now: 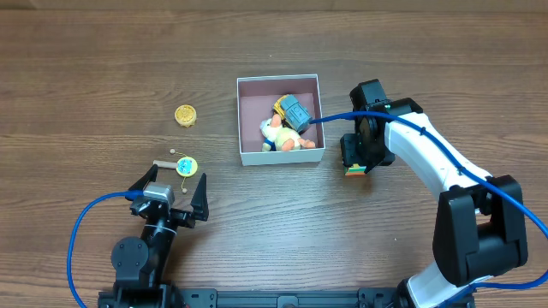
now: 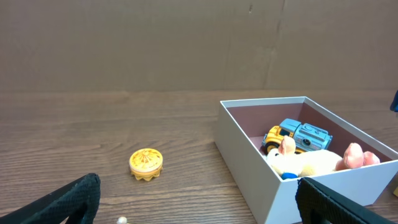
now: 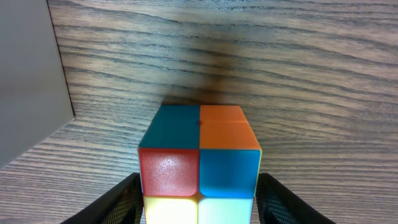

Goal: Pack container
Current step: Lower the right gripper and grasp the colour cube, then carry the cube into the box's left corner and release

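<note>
Locate the container [image 1: 282, 156] near the middle of the tabletop, slightly toward the far edge. It holds a blue-and-yellow toy truck [image 1: 295, 111] and a pale figure with pink parts [image 1: 276, 135].

The right gripper [image 1: 354, 164] stands just beside the container's right wall, outside it, on the side facing the right edge of the table. Its jaws are closing on a multicoloured puzzle cube [image 3: 199, 155], with one finger [image 3: 115, 205] at each side face. In the right wrist view you see the container wall to the left of the cube, close but not touching it.

The left gripper [image 1: 178, 178] sits near the front edge, toward the left corner, well apart from the container. Its jaws are released and spread wide. A yellow-and-blue disc [image 1: 186, 165] lies just ahead of its fingertips. A yellow ridged disc [image 1: 185, 115] lies left of the container.
</note>
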{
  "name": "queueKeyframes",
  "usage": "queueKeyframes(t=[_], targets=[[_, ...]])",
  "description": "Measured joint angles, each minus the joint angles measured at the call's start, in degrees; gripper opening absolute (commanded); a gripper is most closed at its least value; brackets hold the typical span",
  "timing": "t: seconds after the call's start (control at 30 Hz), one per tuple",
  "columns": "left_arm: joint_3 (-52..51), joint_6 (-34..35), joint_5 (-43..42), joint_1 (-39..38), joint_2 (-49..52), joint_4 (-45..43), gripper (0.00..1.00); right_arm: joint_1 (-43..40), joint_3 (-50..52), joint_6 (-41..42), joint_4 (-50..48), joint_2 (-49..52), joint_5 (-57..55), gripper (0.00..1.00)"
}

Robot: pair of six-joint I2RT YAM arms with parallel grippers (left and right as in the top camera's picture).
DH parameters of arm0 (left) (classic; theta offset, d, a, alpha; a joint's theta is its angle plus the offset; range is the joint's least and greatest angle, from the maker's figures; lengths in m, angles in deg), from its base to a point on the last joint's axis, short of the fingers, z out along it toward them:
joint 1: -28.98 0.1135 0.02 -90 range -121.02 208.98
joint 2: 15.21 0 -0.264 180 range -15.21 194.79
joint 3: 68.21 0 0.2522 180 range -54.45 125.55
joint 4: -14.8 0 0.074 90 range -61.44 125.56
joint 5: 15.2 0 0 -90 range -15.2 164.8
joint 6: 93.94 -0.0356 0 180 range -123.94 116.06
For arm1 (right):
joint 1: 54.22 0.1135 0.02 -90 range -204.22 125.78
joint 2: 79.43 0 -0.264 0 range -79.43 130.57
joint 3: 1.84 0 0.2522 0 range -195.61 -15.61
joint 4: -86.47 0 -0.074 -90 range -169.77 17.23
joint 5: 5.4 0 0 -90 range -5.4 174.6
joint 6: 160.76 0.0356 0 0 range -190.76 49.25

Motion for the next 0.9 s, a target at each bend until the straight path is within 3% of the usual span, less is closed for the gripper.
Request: queueKeyframes(t=[0.6, 0.9], targets=[[0.00, 0.00, -0.02, 0.00, 0.00, 0.00, 1.00, 0.00, -0.81, 0.24, 2.62, 0.04, 0.13, 0.50], [0.00, 0.00, 0.00, 0.00, 0.00, 0.00, 1.00, 0.00, -10.45, 0.31, 10.34, 0.37, 0.13, 0.49]])
